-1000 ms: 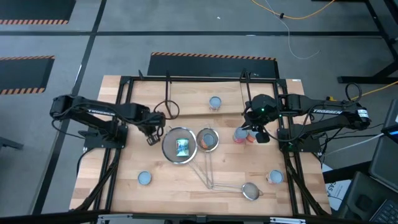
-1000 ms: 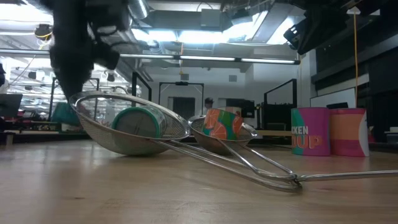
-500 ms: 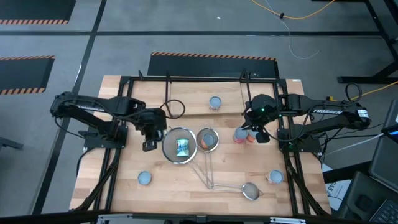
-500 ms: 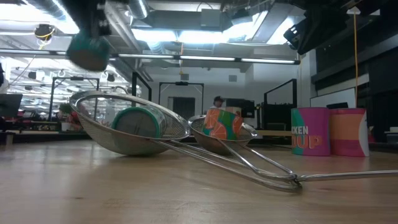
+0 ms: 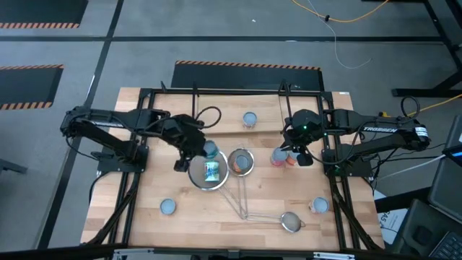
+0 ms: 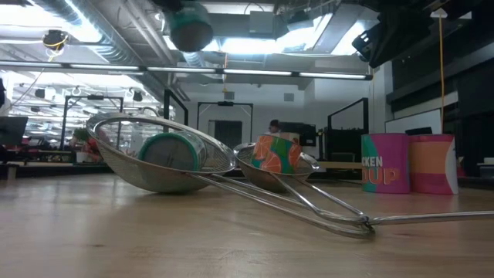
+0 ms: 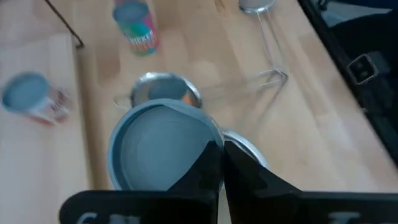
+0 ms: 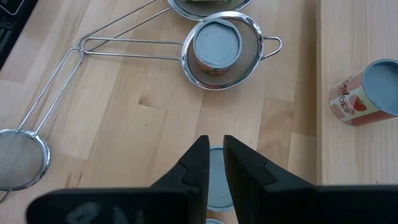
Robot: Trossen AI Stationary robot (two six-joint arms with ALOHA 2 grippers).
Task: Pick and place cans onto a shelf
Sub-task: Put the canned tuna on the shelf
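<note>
My left gripper [image 5: 196, 147] is shut on a can [image 5: 210, 149] with a pale blue-grey top, held in the air over the far-left rim of the large strainer [image 5: 208, 170]. The can shows high up in the low view [image 6: 191, 28]. My right gripper [image 5: 299, 154] is slightly open and hovers above two upright cans [image 5: 279, 155], one top showing under its fingers [image 8: 214, 183]. One can lies in the large strainer [image 6: 168, 151]. Another stands in the medium strainer [image 5: 240, 162]. One can stands on the shelf's wooden board [image 5: 250, 119]. My left gripper has the can at one side of its top rim [image 7: 205, 134], its fingers [image 7: 211, 165] close together. The fingers hide how they grip the rim. They come slanting down from the table's left. The can is lifted clear, its top [image 7: 158, 146] facing up toward the wrist camera.
A small strainer [image 5: 291, 222] lies near the front edge, its long handle crossing the other strainers' handles [image 5: 242, 202]. Single cans stand at the front left [image 5: 167, 207] and front right [image 5: 318, 206]. A black frame [image 5: 144, 108] edges the table.
My left gripper has gone up and toward the table's right edge with the can, from left of the large strainer to above its far-left rim. The can has turned so that its pale top now shows from above.
</note>
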